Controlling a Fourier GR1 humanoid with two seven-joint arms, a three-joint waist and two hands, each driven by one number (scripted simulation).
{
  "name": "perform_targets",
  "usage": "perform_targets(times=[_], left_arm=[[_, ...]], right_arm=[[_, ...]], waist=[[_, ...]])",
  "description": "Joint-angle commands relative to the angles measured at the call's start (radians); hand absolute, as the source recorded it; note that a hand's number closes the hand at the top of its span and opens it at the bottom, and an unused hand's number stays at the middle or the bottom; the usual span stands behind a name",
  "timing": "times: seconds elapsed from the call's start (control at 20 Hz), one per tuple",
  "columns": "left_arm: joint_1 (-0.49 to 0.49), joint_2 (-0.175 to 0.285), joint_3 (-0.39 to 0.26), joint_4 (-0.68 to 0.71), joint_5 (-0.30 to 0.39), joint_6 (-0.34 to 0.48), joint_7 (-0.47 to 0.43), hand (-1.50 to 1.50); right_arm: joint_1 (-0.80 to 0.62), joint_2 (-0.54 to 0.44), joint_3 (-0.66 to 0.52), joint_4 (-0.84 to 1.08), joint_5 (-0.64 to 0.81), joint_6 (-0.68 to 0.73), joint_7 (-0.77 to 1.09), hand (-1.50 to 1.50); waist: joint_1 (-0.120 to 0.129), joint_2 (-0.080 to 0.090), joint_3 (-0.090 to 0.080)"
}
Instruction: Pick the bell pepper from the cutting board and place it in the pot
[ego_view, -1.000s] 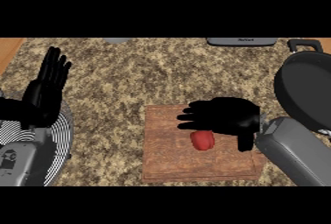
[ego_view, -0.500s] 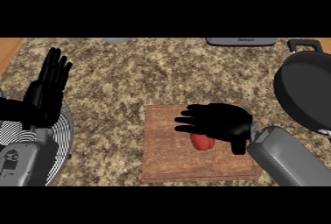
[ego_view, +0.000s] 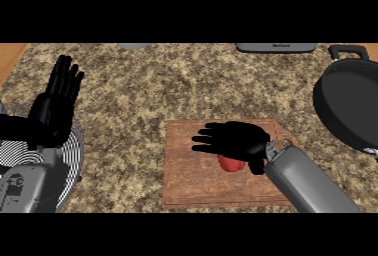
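Right hand (ego_view: 236, 140) low over wooden cutting board (ego_view: 190, 186); fingers spread, a bit bent, pointing left; thumb hangs down just beside red bell pepper (ego_view: 231, 164); cannot tell if hand touches pepper; pepper sits on board, top half hidden under palm; big dark pot (ego_view: 347, 105) at right edge of speckled counter (ego_view: 184, 85), well apart from pepper; left hand (ego_view: 55, 102) resting at left edge, fingers straight, close together, pointing up; striped plate (ego_view: 22, 152) under it.
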Motion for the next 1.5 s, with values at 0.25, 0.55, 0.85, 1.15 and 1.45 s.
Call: perform_targets(times=[0.25,0.55,0.85,1.15,1.45], left_arm=[[0.064,0.017,0.023,-0.078,0.009,-0.047,0.027,0.0],[0.063,-0.033,-0.013,-0.07,-0.039,-0.004,0.017,0.0],[0.043,0.001,0.051,-0.002,0.004,-0.064,-0.028,0.0],[0.05,0.022,0.075,-0.035,0.019,-0.055,0.037,0.0],[0.038,0.023,0.098,-0.017,-0.005,-0.01,0.027,0.0]], right_arm=[[0.007,0.051,0.016,0.112,0.093,-0.067,-0.136,1.5],[0.094,0.099,0.072,0.04,0.142,-0.154,-0.164,1.5],[0.122,0.092,0.043,0.006,0.184,-0.168,-0.183,1.5],[0.255,0.163,-0.011,-0.156,0.2,-0.213,0.011,1.5],[0.585,0.241,0.0,-0.372,0.204,-0.243,0.231,1.5]], waist=[[0.005,-0.001,0.0],[-0.001,-0.002,0.0],[-0.003,-0.001,0.0],[-0.021,-0.011,0.0],[-0.089,-0.024,0.0]])
